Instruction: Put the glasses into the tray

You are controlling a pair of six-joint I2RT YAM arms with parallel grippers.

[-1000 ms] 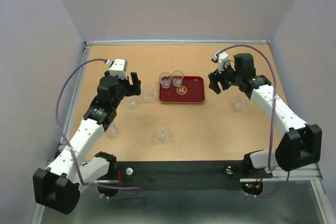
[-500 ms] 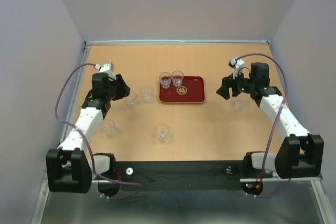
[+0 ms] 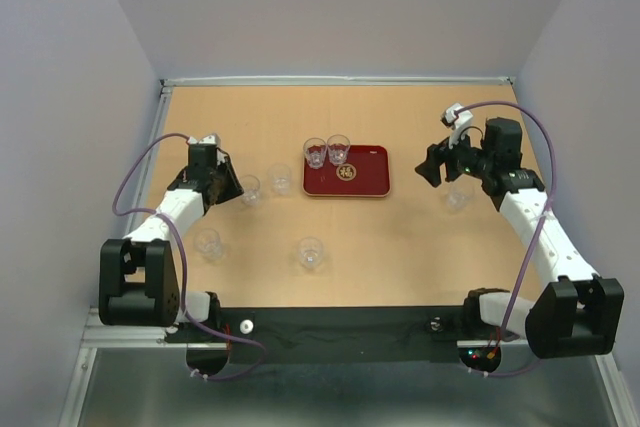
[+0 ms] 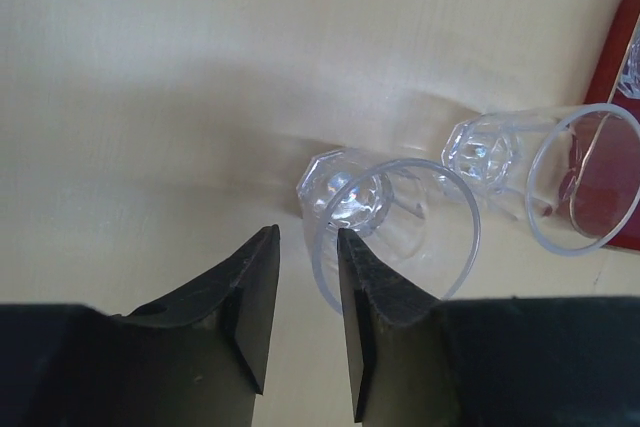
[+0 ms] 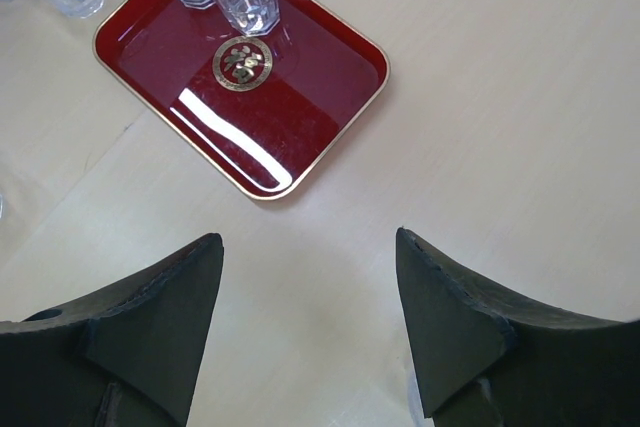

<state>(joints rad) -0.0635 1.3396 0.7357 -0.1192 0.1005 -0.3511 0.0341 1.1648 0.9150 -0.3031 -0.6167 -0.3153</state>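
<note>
Two glasses (image 3: 316, 153) stand in the tray (image 3: 368, 179); five wait on the table (image 3: 400, 237). Left claw (image 4: 306, 235), barely parted, noses one tumbler (image 4: 395, 217); right claw (image 5: 307, 237) gapes empty. Probably light, slick and breakable: pinch the wall gently.

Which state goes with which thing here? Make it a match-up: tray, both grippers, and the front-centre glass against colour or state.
Column 1
1. tray
2. left gripper
3. right gripper
4. front-centre glass

Column 2
A. jaws wide apart
B. clear, upright on the table
C. dark red
D. jaws with only a narrow gap

Pairs: 1-C, 2-D, 3-A, 4-B
</note>
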